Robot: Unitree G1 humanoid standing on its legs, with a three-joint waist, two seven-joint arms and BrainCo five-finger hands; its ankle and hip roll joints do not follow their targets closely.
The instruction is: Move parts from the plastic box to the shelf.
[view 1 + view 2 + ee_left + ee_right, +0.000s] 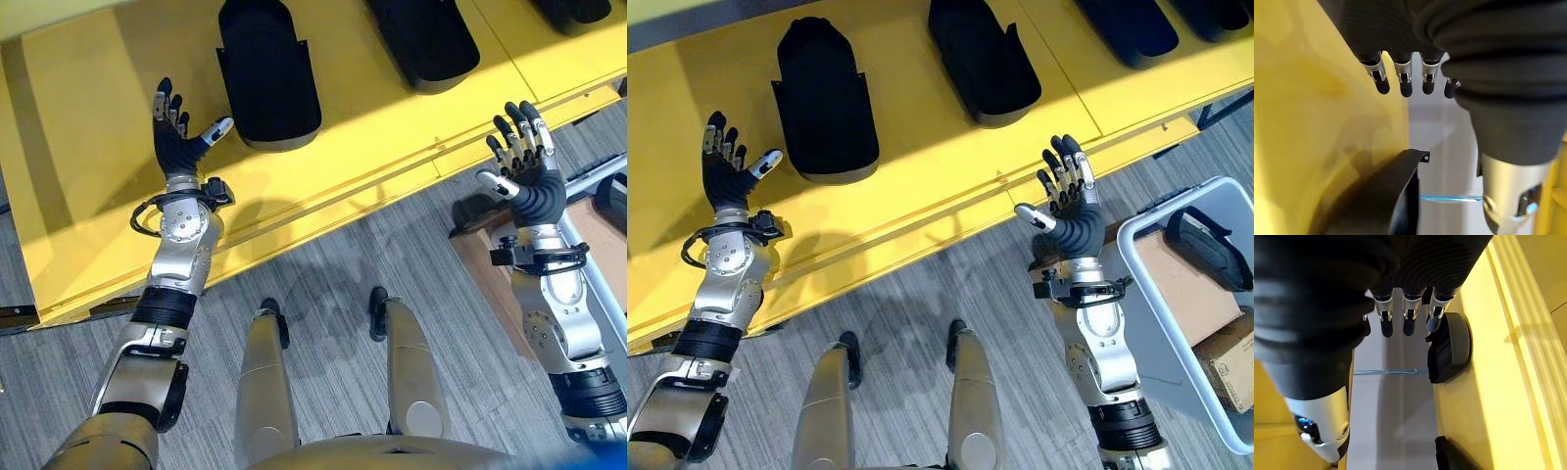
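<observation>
Left robot hand (179,137): raised over the yellow shelf (88,166), fingers straight and spread, thumb out to the side toward the nearest part; it holds nothing. Its own wrist view shows the dark fingertips (1406,89) in a row with a pale grey surface past them and the yellow shelf off to the side.
Right robot hand (1070,201): raised at the front edge of the shelf, fingers straight and fanned wide, thumb apart; it holds nothing.
Parts on the shelf: a black, long, rounded part (823,103) lies on the yellow shelf just beside the left robot hand, not touching it. A second black part (985,61) of the same shape lies further to the right, ahead of the right robot hand. More black parts (1127,29) lie at the far right of the shelf, partly cut off by the picture edge.
Plastic box (1146,284): pale grey, on the robot's right, near the right arm and below the shelf's front edge. One black part (1210,245) lies inside it, against its far side.
Cardboard boxes (1227,367): brown, showing within the plastic box's outline; whether they lie in it or under it cannot be told.
Floor (911,294): grey striped carpet in front of the shelf.
</observation>
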